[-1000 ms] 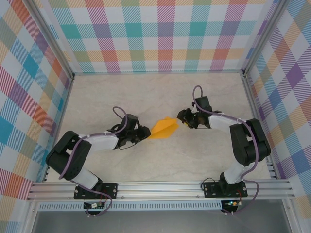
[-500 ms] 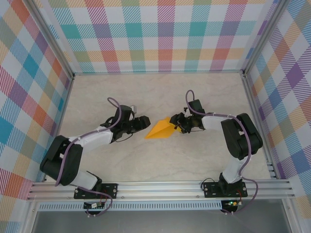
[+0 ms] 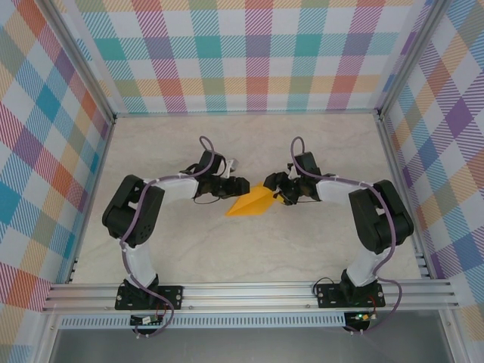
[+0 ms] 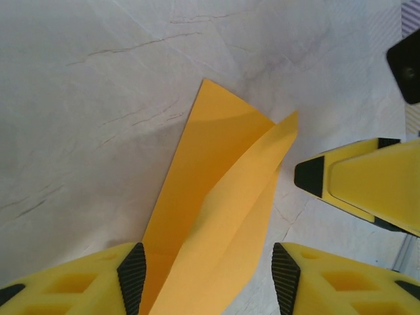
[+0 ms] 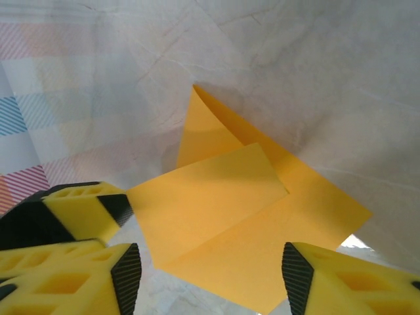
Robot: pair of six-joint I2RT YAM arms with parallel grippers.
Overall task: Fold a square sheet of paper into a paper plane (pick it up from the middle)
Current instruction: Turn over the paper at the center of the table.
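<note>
Orange paper plane points near-left; its wide tail sits between my left fingers and right fingers, both pairs apart.

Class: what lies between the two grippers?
The folded orange paper, its wide end between the left gripper and right gripper, in the top external view.

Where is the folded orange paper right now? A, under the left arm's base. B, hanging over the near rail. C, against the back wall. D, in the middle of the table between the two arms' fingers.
D: the folded orange paper lies on the table between the left arm's fingers and the right arm's fingers.
</note>
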